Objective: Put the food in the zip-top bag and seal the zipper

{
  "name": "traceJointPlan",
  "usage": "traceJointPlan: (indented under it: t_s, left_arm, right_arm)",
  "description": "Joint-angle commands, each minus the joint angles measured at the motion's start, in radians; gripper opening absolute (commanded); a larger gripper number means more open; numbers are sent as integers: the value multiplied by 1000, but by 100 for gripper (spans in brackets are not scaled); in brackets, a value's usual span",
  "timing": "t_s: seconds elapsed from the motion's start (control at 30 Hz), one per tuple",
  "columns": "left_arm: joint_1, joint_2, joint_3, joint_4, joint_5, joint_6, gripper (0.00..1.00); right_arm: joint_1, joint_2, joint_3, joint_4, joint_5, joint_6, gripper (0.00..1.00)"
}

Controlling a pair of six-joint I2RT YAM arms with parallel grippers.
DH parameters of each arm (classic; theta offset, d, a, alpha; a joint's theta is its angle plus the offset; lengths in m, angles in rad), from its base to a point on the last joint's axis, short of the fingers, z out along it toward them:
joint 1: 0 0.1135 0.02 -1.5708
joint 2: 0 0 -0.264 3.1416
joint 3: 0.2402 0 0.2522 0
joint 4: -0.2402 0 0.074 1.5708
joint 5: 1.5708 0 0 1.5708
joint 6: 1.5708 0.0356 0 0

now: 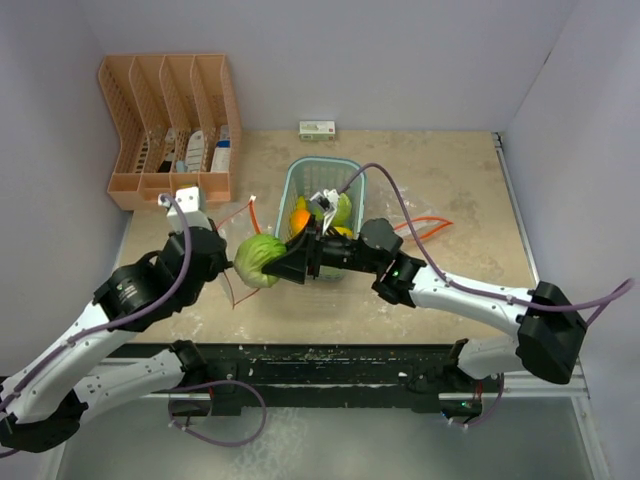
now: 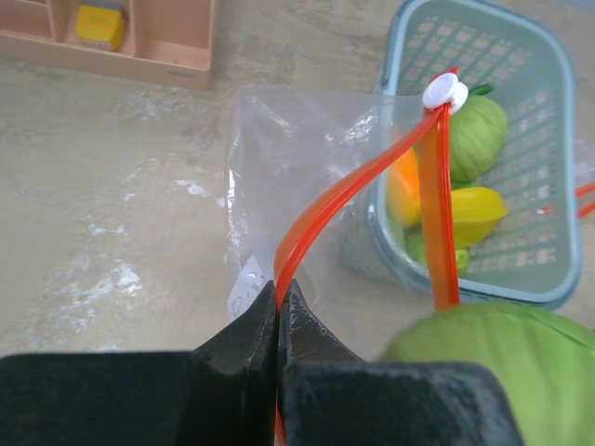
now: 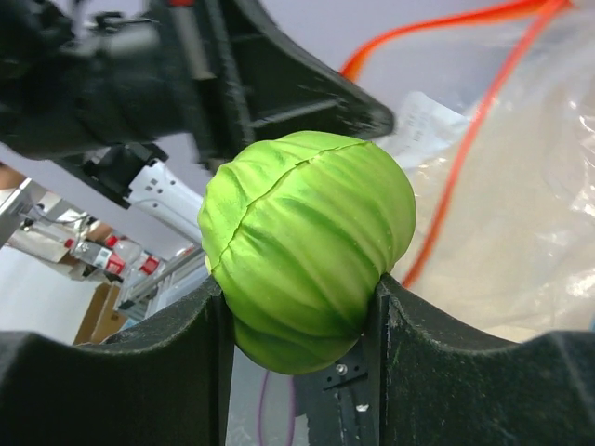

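Left tool [image 2: 278, 299] is clenched on the bag's [image 2: 279, 149] zipper strip [image 2: 335, 200] so its mouth is held open; a cabbage [image 3: 307, 232] is gripped by the right tool [image 3: 299, 293] at that mouth above the bench [image 1: 450, 200], for insertion.

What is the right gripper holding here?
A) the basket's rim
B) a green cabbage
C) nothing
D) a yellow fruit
B: the right gripper has the green cabbage clamped between its fingers, as the right wrist view shows.
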Motion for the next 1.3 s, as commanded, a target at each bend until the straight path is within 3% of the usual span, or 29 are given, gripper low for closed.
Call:
traceJointPlan:
  t_s: [0.0,0.3,0.53,0.73,1.03,1.17,1.27]
  left_arm:
    - [1,-74,14,89,62,-48,0]
    - [2,-149,-37,135,145,-81,0]
    - [2,-134,-124,221,171,-102,0]
    - [1,-112,-87,251,191,-90,0]
    - [1,-175,-56,264,197,-100,0]
    - [1,-178,-43,249,189,-94,0]
    - [2,-174,-47,230,178,-97,0]
  right_arm:
    - [8,26,32,35,103,-26,9]
    - [68,62,202,-320,455,-158,7]
    - [174,134,388,-489,688,-246,15]
    - [278,243,497,-640,860,-278,24]
    - [349,379,632,-879,1120,-302,46]
    - [351,369,624,-895,1121,-290,64]
    - [351,313,569,-815,1030,-319,84]
